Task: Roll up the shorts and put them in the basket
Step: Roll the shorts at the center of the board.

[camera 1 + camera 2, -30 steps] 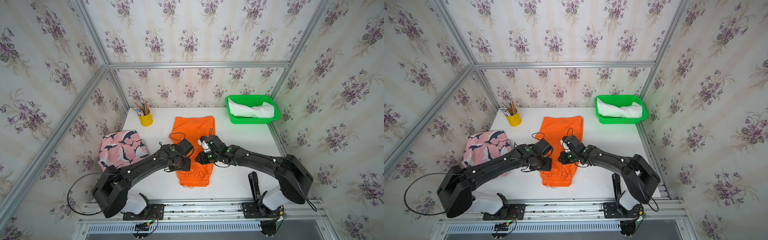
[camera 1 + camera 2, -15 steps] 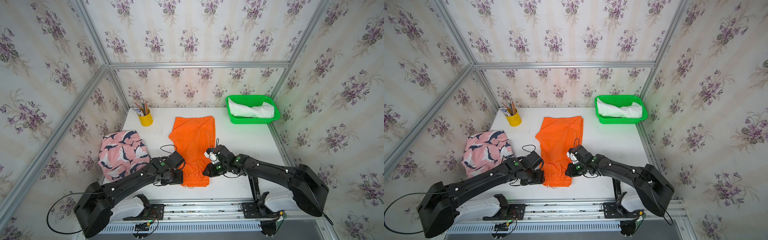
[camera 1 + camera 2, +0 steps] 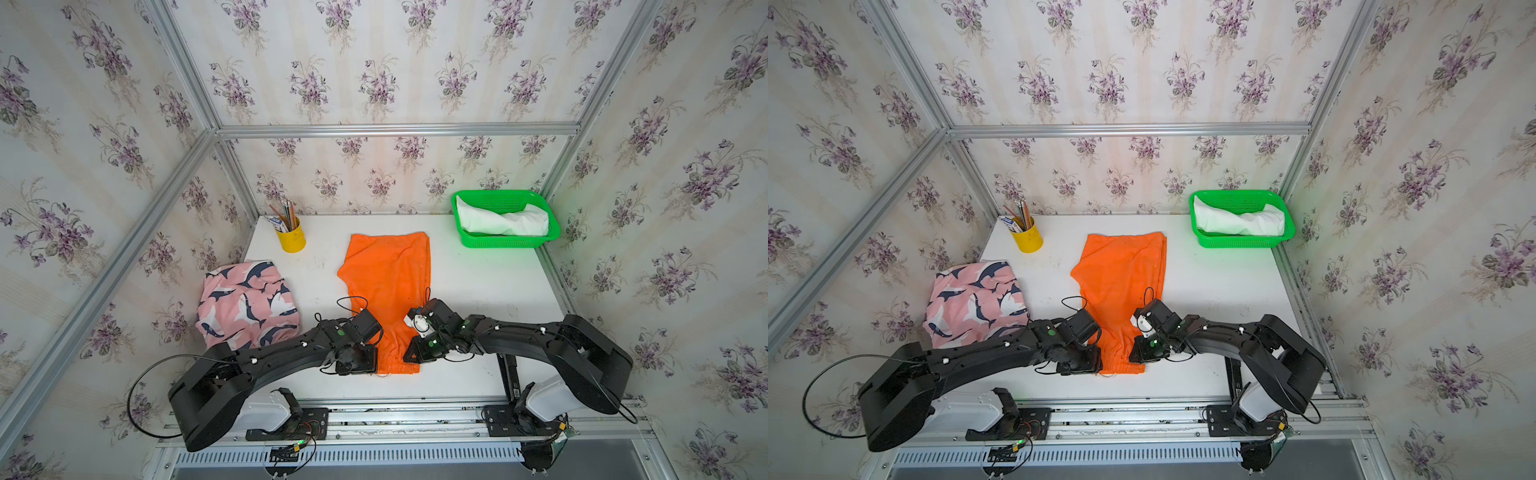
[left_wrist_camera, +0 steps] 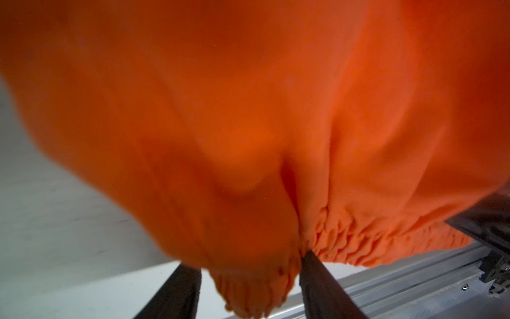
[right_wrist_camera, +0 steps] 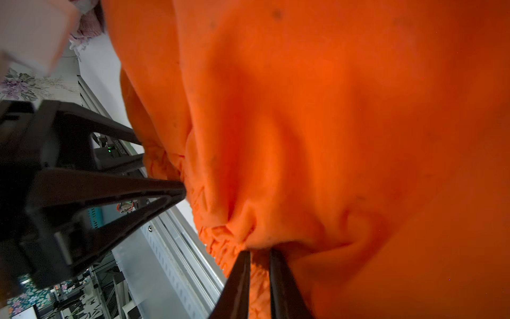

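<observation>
Shorts, three pairs, logged left to right across the white table (image 3: 478, 282). Pink shark shorts (image 3: 245, 305) sit in a crumpled heap at the table's left edge, against the wall. Behind them, near the back left corner, a yellow cup (image 3: 292, 241) holds pencils.

Orange shorts (image 3: 386, 274) lie mid-table in both top views. They are spread flat and folded lengthwise, with the legs toward the back wall and the gathered waistband (image 4: 358, 237) at the near edge. Both arms reach low over that near end.

In its wrist view I see the left gripper (image 4: 248, 261) at the waistband's left corner. Its fingers (image 4: 317, 276) stand fairly wide, still closing on a thick bunched fold of elastic between them. Picture is blurred there.

The right gripper (image 5: 259, 252) is at the waistband's right corner. Its fingers (image 5: 237, 281) are nearly together, slightly apart over the gathered edge. I note cloth puckered around them.

Far right, in the back corner, a green basket (image 3: 505, 243) holds the white shorts (image 3: 498, 222). They lie inside as a loose bundle, well apart from the orange pair.
</observation>
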Tool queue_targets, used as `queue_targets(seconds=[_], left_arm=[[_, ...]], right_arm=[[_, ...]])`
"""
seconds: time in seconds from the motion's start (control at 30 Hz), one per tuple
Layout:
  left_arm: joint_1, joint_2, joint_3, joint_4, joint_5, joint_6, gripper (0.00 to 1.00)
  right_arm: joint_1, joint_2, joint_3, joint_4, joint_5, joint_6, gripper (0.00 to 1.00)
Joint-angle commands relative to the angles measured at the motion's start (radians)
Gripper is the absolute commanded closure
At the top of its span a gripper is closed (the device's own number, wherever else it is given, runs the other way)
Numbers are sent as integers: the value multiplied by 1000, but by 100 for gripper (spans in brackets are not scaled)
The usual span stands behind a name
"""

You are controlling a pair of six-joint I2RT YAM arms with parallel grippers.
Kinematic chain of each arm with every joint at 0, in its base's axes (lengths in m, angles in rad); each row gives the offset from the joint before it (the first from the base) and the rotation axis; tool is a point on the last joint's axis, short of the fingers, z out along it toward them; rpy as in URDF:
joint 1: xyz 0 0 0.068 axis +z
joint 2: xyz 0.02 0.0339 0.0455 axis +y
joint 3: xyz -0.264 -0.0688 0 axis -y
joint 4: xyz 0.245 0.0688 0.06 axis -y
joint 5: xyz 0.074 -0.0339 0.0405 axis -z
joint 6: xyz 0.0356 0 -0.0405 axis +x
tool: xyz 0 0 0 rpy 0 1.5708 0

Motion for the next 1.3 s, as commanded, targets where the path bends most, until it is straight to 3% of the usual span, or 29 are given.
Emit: queue_targets(seconds=[0.0,0.1,0.2,0.27,0.37,0.57,0.67,0.93,1.27], left_arm=[[-11,1,-1,62,-7,-35,60],[-16,-48,-3,45,-31,-71,79],[-16,-119,6,14,-47,-106,85],[-14,-162,9,-4,-53,-134,85],[-14,-214,27,-25,-59,-177,85],[-12,-240,83,-45,-58,-221,83],[-12,-239,105,-52,-54,-236,82],[-12,-237,125,-45,-43,-271,80],[-13,-243,138,-33,-30,-287,80]], right_arm=[[1,-58,14,-60,57,-46,72],[3,-153,-5,-54,75,-115,63],[21,-252,-24,-44,180,-230,58],[43,-298,-29,-38,276,-316,55],[124,-347,-51,12,433,-448,43],[280,-334,-109,197,559,-615,22],[334,-334,-176,358,645,-629,1],[511,-197,-263,727,957,-783,0],[572,74,-255,1067,1161,-971,0]])
